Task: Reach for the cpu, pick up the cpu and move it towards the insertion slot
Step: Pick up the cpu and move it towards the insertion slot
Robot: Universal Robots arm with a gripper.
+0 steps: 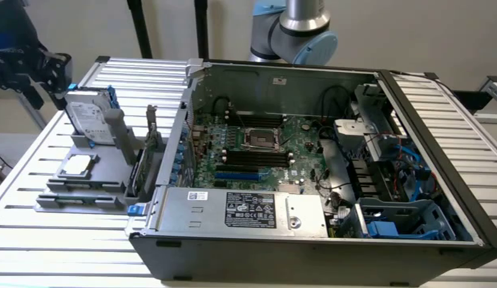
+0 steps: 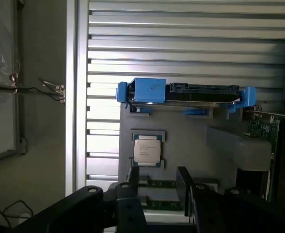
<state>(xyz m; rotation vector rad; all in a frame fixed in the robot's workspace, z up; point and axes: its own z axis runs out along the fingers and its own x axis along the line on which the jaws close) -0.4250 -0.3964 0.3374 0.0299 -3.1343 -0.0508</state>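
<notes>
Open air above cpu (image 2: 148, 151), upright hard drive (image 2: 200, 94) just beside

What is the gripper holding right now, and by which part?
Nothing. The gripper is open with an empty gap between its jaws; the cpu lies ungripped in the tray.

I am working over a slatted metal table (image 1: 56, 252) that is carrying two things directly: a grey parts stand (image 1: 80, 201) sitting toward the exterior view's left, and an open computer case (image 1: 313, 255) lying just beside it, on the exterior view's right.
</notes>
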